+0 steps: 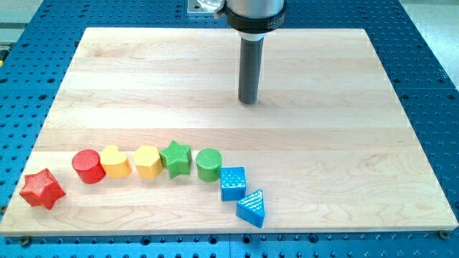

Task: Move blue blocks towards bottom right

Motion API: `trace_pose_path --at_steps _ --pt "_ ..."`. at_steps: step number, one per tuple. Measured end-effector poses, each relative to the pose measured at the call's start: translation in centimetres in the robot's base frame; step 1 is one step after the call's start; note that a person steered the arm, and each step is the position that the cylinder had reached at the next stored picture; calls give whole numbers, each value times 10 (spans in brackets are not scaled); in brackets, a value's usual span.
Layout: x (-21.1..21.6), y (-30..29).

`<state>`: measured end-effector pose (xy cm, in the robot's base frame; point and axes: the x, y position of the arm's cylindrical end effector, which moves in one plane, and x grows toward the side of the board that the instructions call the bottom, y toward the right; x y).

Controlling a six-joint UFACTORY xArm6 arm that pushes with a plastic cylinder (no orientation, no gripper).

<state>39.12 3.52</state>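
A blue cube (232,183) and a blue triangular block (252,208) lie near the view's bottom, a little right of the middle, the triangle just below and right of the cube. My tip (248,102) stands in the upper middle of the board, well above both blue blocks and touching none.
A row curves along the view's bottom left: a red star (41,188), a red cylinder (88,166), a yellow heart (115,161), a yellow hexagon (147,161), a green star (176,158) and a green cylinder (209,164). The wooden board (358,143) lies on a blue perforated table.
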Motion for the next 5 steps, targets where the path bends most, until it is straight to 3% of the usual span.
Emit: trace_pose_path --at_steps 3,5 --pt "3 3" --pt "45 -4"
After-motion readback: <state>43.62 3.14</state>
